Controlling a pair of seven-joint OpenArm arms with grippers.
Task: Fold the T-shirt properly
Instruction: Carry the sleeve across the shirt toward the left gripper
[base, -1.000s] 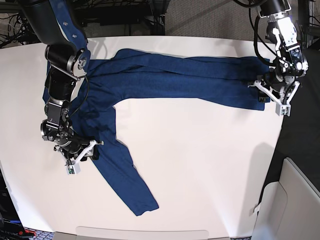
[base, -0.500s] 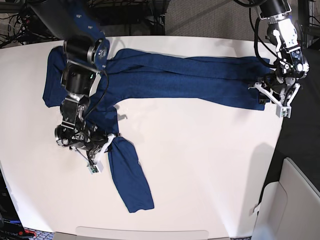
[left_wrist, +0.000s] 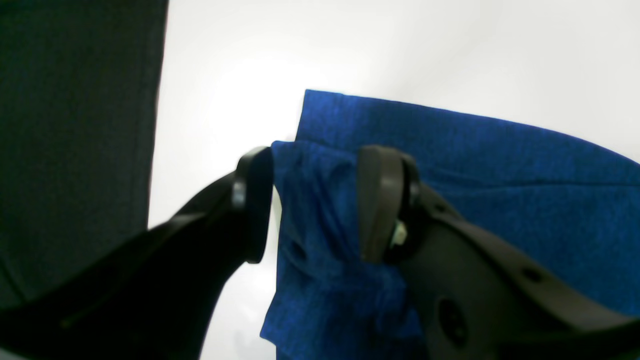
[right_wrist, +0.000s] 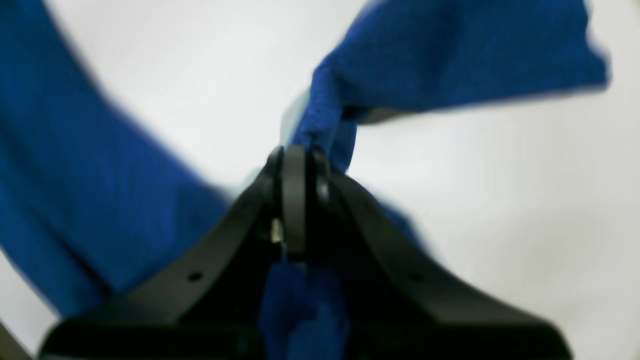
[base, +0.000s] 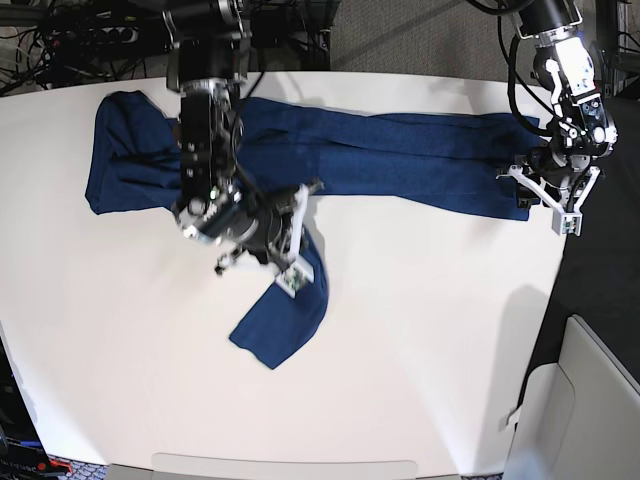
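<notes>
Right hand grips T-shirt (base: 400, 150) mid-table, left hand (base: 540, 195) empty at table edge.

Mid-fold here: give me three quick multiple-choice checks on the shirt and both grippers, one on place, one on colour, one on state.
1. Where is the left gripper?
A. at the T-shirt's end near the table edge
B. at the neck
C. off the table

2. What colour is the T-shirt?
A. pale grey
B. dark blue
C. red

3. What state is the right gripper in?
A. wide open, empty
B. shut on a sleeve, lifting it
C. resting flat on bare table

Answers:
1 A, the base view shows it at the cloth's end by the table edge.
2 B, every view shows blue knit.
3 B, the right wrist view shows cloth pinched between closed jaws, the sleeve hanging from it.
</notes>
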